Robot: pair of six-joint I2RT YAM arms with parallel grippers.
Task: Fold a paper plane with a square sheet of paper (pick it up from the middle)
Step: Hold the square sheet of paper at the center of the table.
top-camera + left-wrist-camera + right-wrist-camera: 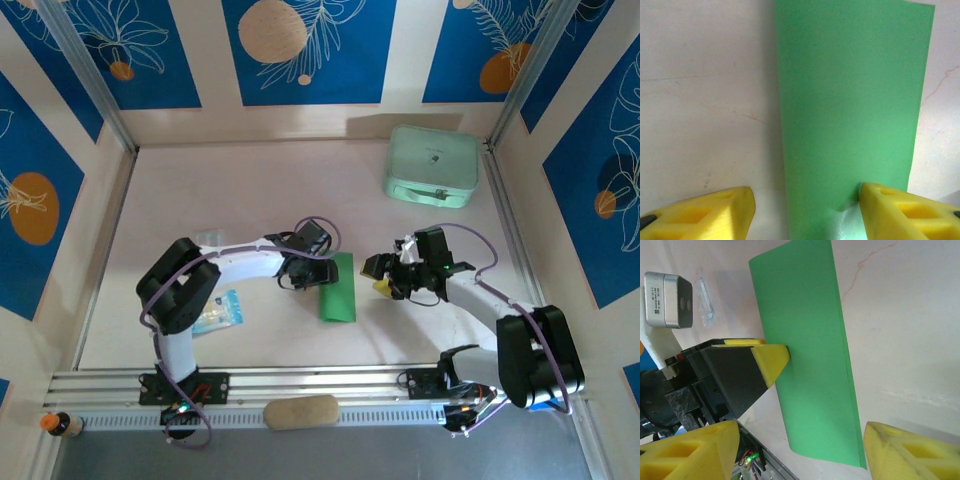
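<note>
The square sheet of paper [337, 290] is bright green and lies flat on the table, folded in half into a narrow rectangle. Its two layers meet along one long edge [847, 370]. My left gripper [303, 272] is low at the paper's left side and open. In the left wrist view the paper [850, 100] runs between the yellow fingers of the left gripper [807, 215], and one fingertip [880, 202] presses a small dent into it. My right gripper [383, 277] hovers open just right of the paper, which lies beyond the fingers of the right gripper [800, 455]. The paper plane is out of view.
A pale mint-green case [432, 165] stands at the back right. A clear packet with blue print [220, 312] lies by the left arm's base. A beige oblong pad [300, 411] rests on the front rail. Patterned walls close in the table on three sides.
</note>
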